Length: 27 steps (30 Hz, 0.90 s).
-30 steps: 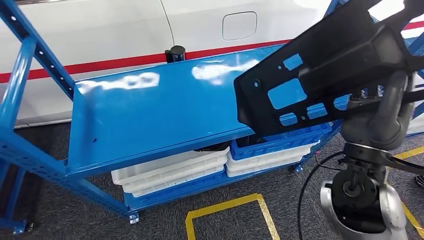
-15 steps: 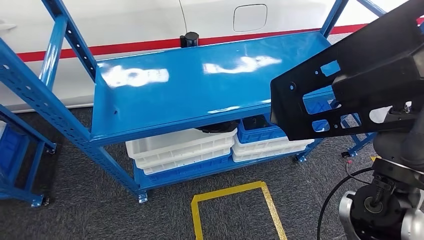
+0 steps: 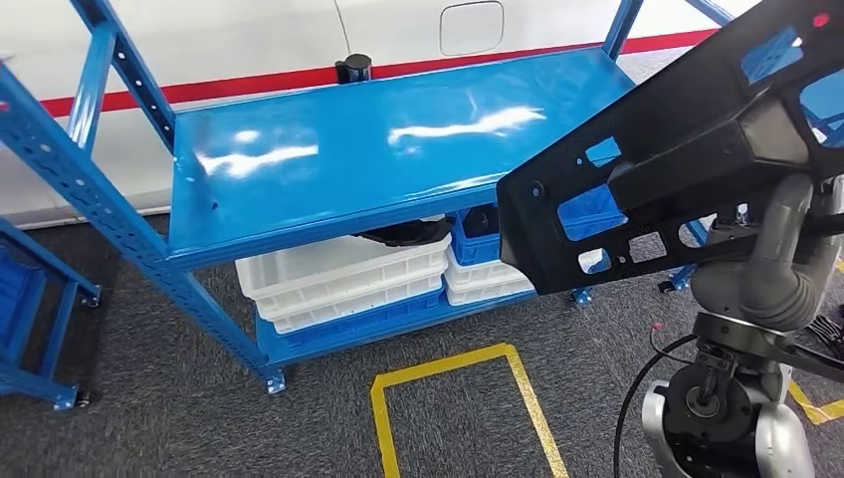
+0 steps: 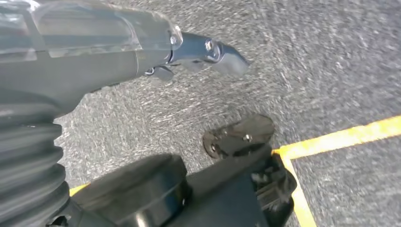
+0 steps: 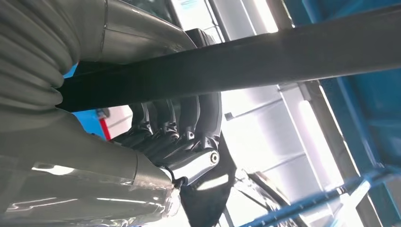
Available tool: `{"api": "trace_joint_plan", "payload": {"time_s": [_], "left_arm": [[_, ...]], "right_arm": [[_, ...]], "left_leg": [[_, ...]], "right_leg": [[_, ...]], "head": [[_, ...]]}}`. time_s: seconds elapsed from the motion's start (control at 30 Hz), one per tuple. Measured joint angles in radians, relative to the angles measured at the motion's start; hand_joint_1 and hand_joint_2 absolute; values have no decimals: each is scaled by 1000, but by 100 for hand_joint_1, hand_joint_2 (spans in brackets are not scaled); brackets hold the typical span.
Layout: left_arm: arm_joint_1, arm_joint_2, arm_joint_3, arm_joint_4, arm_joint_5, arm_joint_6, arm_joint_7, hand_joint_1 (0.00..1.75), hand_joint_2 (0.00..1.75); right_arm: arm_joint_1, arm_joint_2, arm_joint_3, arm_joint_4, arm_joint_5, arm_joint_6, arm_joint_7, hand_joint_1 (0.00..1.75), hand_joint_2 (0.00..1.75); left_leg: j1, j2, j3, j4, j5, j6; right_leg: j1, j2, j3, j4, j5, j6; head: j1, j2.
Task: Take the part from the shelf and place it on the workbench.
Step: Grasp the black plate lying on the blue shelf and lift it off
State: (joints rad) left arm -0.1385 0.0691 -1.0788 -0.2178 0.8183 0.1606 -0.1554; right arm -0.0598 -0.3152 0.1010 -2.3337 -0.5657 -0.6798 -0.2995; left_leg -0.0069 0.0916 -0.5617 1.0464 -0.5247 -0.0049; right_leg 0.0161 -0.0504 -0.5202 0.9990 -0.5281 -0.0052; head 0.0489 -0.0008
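Note:
The part (image 3: 677, 169) is a large flat black metal plate with several cut-out windows and small holes. It is lifted off the shelf and hangs tilted in the air at the right of the head view, above my right arm (image 3: 786, 259). In the right wrist view my right hand (image 5: 175, 127) grips the part's dark edge (image 5: 265, 61), fingers curled over it and thumb underneath. My left hand (image 4: 142, 52) hangs over grey carpet and holds nothing, its thumb and dark fingertips (image 4: 217, 49) apart.
The blue steel shelf (image 3: 378, 149) has a bare glossy top with a small black object (image 3: 352, 68) at its back edge. White bins (image 3: 338, 279) and a blue bin (image 3: 478, 239) sit below. A white car body (image 3: 249, 40) stands behind. Yellow floor tape (image 3: 448, 368) marks the carpet; another blue rack (image 3: 30, 319) stands left.
The whole picture has shifted, so the camera has moved relative to the shelf. The part stays in my right hand's grip and now sits slightly lower and further left in the picture.

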Motion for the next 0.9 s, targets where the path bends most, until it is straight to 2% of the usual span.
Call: {"api": "trace_joint_plan", "payload": {"time_s": [0.07, 0.13, 0.17, 0.23, 0.27, 0.3, 0.33, 0.37, 0.43, 0.47, 0.5, 0.57, 0.63, 0.67, 0.7, 0.77, 0.8, 0.83, 0.87, 0.9], "left_arm": [[0, 1, 0, 0, 6, 2, 6, 0, 175], [1, 2, 2, 0, 16, 4, -6, 0, 175], [0, 2, 3, 0, 19, 5, -14, 0, 175], [1, -1, 4, 0, 22, 5, -25, 0, 175], [3, -3, 4, 0, 21, 5, -28, 0, 175], [6, -3, 4, 0, 19, 5, -31, 0, 175], [8, -4, 4, 0, 16, 3, -35, 0, 175], [10, -6, 4, 0, 10, 2, -41, 0, 175], [8, -13, 4, 0, -2, -2, -53, 0, 175], [7, -19, 3, 0, -10, -3, -56, 0, 175], [6, -25, 3, -1, -17, -4, -55, 0, 175], [6, -35, 3, -1, -27, -5, -44, 0, 175], [8, -40, 3, -1, -29, -5, -32, 0, 175], [8, -41, 3, -1, -28, -6, -26, 0, 175], [7, -42, 3, -1, -25, -8, -18, 0, 175], [7, -42, 3, -1, -19, -15, 11, 0, 175], [8, -43, 3, -1, -16, -19, 28, 0, 175], [9, -43, 3, -1, -14, -23, 43, 0, 175], [10, -43, 3, -1, -13, -25, 54, 0, 175], [10, -43, 3, -1, -12, -26, 60, 0, 175]], "right_arm": [[-9, 1, 6, 5, 40, 0, 24, 175, 175], [-26, 3, 14, 11, 87, 0, 53, 175, 175], [-34, 4, 19, 13, 106, 0, 65, 175, 175], [-45, 8, 28, 17, 129, 0, 80, 175, 175], [-48, 10, 32, 20, 135, 0, 86, 175, 175], [-51, 12, 38, 23, 140, 0, 91, 175, 175], [-56, 14, 44, 25, 143, 0, 96, 175, 175], [-63, 16, 50, 28, 146, 0, 100, 175, 175], [-80, 20, 67, 35, 156, 0, 110, 175, 175], [-89, 22, 78, 39, 165, 0, 116, 175, 175], [-98, 24, 90, 44, 176, 0, 126, 175, 175], [-113, 29, 117, 53, 195, 0, 150, 175, 175], [-125, 37, 147, 65, 209, 0, 169, 175, 175], [-129, 42, 160, 70, 215, 0, 174, 175, 175], [-131, 46, 172, 75, 221, 0, 180, 175, 175], [-134, 51, 191, 85, 226, 0, 191, 175, 175], [-137, 53, 202, 91, 227, 0, 195, 175, 175], [-143, 55, 213, 97, 226, 0, 197, 175, 175], [-150, 56, 223, 102, 227, 0, 197, 175, 175], [-159, 57, 233, 106, 227, 0, 197, 175, 175]], "left_leg": [[1, -21, -7, -8, 3, 20], [5, -45, -15, -10, 13, 37], [6, -57, -19, -11, 18, 43], [6, -81, -30, -11, 26, 49], [6, -92, -34, -10, 30, 49], [5, -103, -37, -10, 33, 49], [4, -114, -38, -10, 36, 48], [3, -124, -38, -10, 38, 46], [2, -143, -41, -10, 44, 42], [3, -150, -46, -10, 48, 37], [5, -158, -52, -10, 53, 31], [8, -172, -64, -12, 63, 17], [5, -140, -78, 6, 49, 7], [4, -117, -96, 40, 24, 2], [6, -93, -120, 93, -9, -3], [13, -87, -172, 212, -63, -15], [16, -87, -181, 241, -68, -19], [18, -85, -171, 232, -55, -23], [19, -77, -142, 187, -28, -25], [18, -53, -102, 118, -1, -25]], "right_leg": [[0, -20, -3, 7, -4, 7], [-4, -6, -17, 40, -33, 19], [-8, 10, -35, 85, -64, 26], [-14, 36, -88, 214, -133, 35], [-16, 40, -109, 264, -150, 36], [-16, 42, -117, 284, -147, 35], [-15, 46, -107, 265, -123, 31], [-15, 54, -82, 211, -85, 25], [-14, 96, -25, 79, -19, 7], [-13, 112, -7, 36, -4, 0], [-11, 120, 1, 14, -1, -5], [-9, 101, 2, -3, 1, -9], [-13, 77, 5, -24, 14, -12], [-15, 63, 6, -33, 21, -14], [-15, 50, 5, -36, 24, -15], [-15, 21, 1, -35, 25, -16], [-15, 6, -1, -33, 25, -16], [-15, -8, -2, -30, 24, -14], [-16, -21, -2, -26, 22, -11], [-15, -34, -3, -21, 18, -7]], "head": [[3, 0], [9, 0], [13, 0], [26, 0], [29, 0], [33, 0], [36, 0], [39, 0], [43, 0], [43, 0], [44, 0], [47, 0], [45, 0], [38, 0], [30, 0], [16, 0], [12, 0], [9, 0], [7, 0], [4, 0]]}}
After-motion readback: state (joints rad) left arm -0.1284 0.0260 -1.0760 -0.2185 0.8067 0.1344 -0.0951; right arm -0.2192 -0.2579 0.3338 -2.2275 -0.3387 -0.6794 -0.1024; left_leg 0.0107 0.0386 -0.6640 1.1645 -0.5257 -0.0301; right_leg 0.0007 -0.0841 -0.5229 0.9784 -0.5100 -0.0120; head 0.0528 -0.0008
